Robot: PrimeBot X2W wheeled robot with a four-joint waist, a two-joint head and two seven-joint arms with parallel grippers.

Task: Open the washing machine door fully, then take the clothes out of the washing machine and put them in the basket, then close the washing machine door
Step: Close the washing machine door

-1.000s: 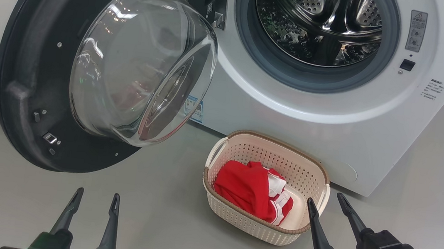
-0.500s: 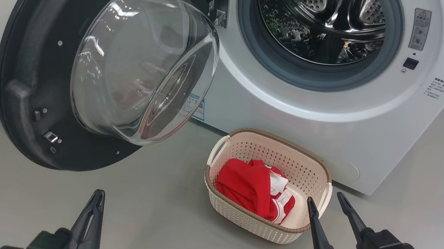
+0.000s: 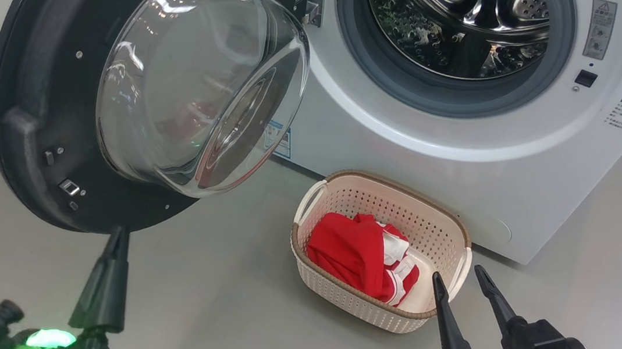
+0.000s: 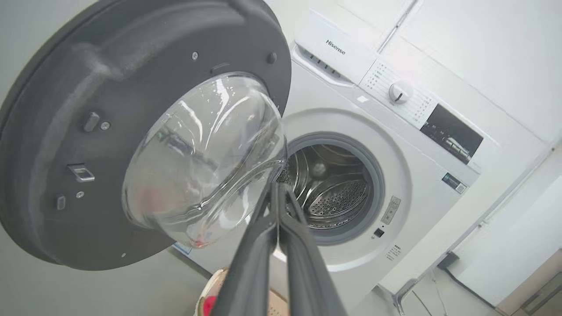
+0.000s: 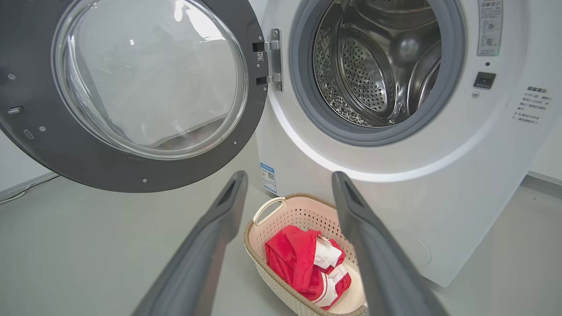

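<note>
Clothes (image 3: 363,253) are sitting in basket (image 3: 459,233); door-closing is coming next. Left tool (image 3: 118,233), pinched together, is hovering below washing machine door (image 3: 20,106), likely needing a rim push. Right tool (image 3: 458,273) is gaping, empty.

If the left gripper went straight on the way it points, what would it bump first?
Probably the washing machine door: the shut left gripper points at the edge of its glass bowl. Depth is unclear, so it might slip past toward the drum mouth.

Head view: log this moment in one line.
washing machine door: open | clothes: in basket | left gripper: shut, empty | right gripper: open, empty, near basket
</note>
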